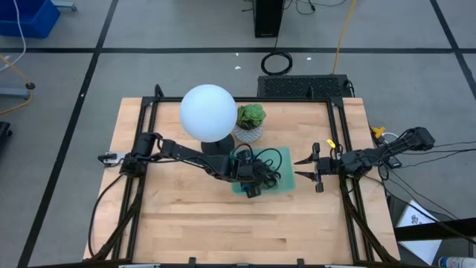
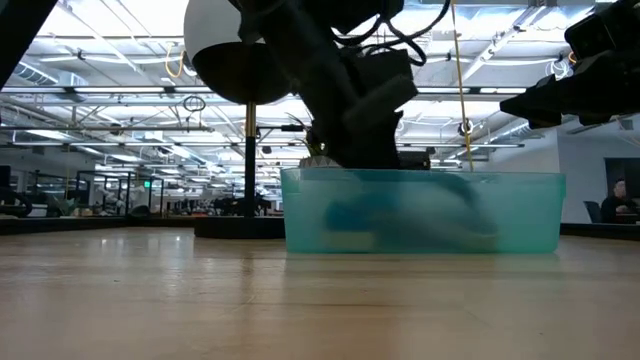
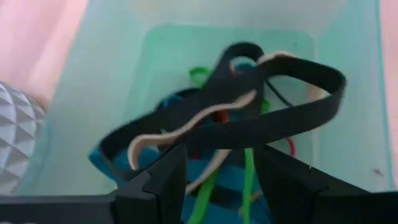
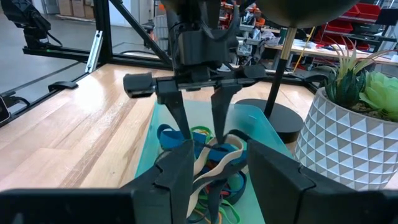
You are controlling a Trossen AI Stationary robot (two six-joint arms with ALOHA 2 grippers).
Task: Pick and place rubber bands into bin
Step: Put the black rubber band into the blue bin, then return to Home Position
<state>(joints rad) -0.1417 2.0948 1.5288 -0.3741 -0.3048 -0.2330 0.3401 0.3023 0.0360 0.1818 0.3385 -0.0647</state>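
The mint-green bin (image 1: 282,160) stands mid-table and holds a pile of rubber bands (image 4: 214,158) in blue, green, orange, black and tan. My left gripper (image 1: 256,182) is open over the bin, fingers pointing down into it (image 4: 202,132). In the left wrist view a wide black band (image 3: 249,106) and a tan band (image 3: 186,127) lie on the pile just beyond the spread fingers (image 3: 221,180). I cannot tell whether the fingers touch them. My right gripper (image 1: 306,170) is open and empty, level, just right of the bin.
A white faceted pot with a green plant (image 1: 250,125) stands just behind the bin. A lamp with a white globe (image 1: 208,112) stands on a black base (image 4: 267,118) left of the pot. Bare wood (image 1: 223,231) lies toward the near edge.
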